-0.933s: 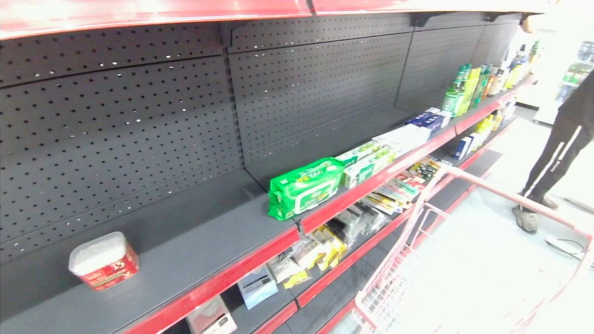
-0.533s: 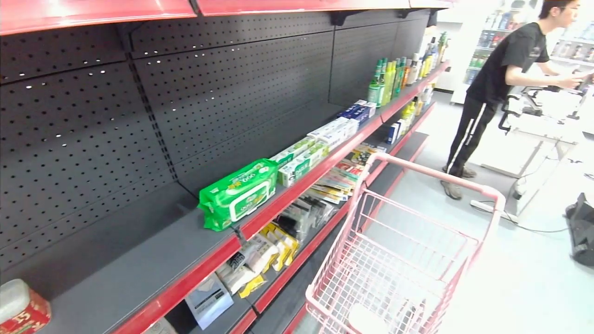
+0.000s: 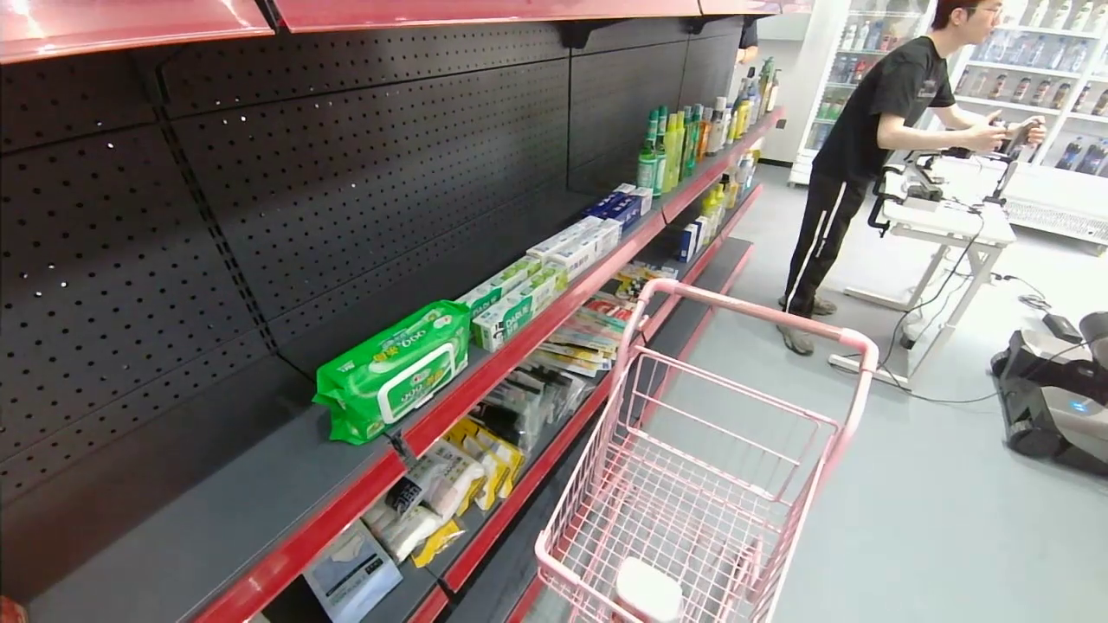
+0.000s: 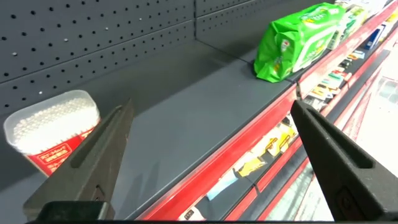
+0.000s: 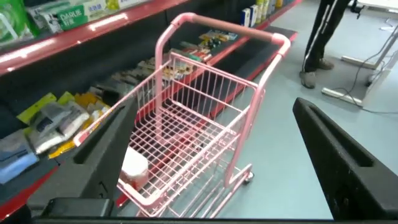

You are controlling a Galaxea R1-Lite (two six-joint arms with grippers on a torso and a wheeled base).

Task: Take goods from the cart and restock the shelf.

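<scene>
Right wrist view: my right gripper (image 5: 211, 109) spread wide, facing cart (image 5: 219, 26); white tub (image 5: 134, 168) probably light, rigid, slick; grab sides.

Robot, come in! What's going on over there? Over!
Left gripper open, empty, by shelf. Right gripper open, empty, facing cart. One white tub in cart. Nothing seems to block it.
</scene>
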